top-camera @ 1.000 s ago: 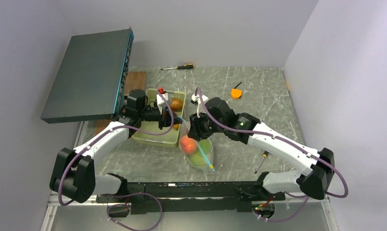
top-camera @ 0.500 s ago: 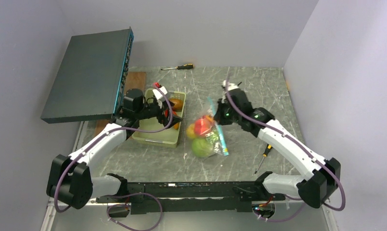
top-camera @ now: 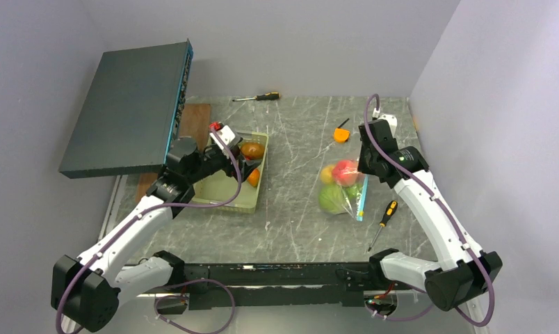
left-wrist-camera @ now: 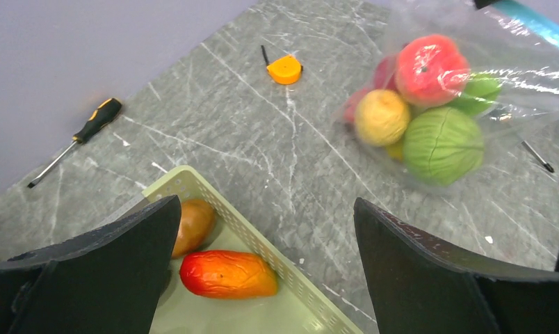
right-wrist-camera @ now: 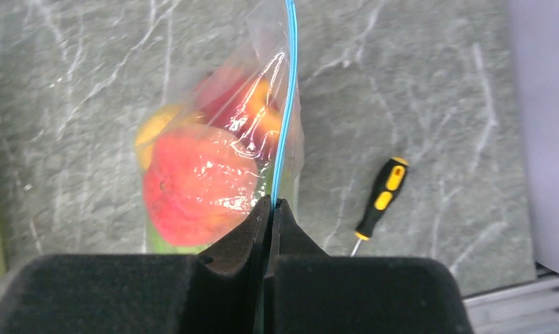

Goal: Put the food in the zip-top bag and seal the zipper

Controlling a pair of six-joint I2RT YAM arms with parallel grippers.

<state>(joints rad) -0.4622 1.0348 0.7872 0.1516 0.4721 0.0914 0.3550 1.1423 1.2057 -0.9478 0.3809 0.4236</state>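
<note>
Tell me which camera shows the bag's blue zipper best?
The right wrist view: the zipper runs straight up the frame from the shut right tool. The top view shows only a short blue line; the left wrist view catches just a piece at the corner.

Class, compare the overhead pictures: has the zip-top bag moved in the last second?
Yes. The zip-top bag has moved right, away from the green tray and toward the nearer screwdriver.

grey marbled table (top-camera: 297,136), pale lilac walls (top-camera: 297,42)
</note>
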